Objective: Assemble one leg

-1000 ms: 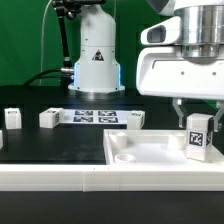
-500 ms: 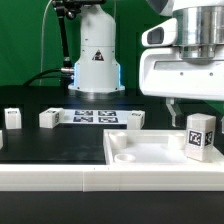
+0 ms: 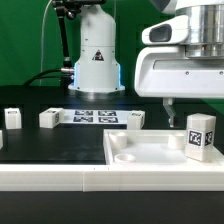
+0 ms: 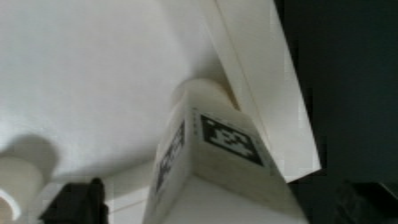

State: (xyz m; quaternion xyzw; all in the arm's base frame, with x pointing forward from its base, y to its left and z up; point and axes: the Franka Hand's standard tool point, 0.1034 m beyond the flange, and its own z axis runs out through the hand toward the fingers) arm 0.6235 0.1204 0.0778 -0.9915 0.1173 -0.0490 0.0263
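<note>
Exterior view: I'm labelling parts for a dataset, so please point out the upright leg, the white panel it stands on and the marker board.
leg [image 3: 200, 134], exterior view, its tagged front face.
panel [image 3: 150, 150], exterior view, bare top surface near its middle.
marker board [image 3: 95, 116], exterior view, middle of its row of tags.

Exterior view low, facing across, wrist view close above shared leg [image 3: 200, 134]

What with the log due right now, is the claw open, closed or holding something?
Claw: open, holding nothing; the leg stands free below it on the panel.
</note>
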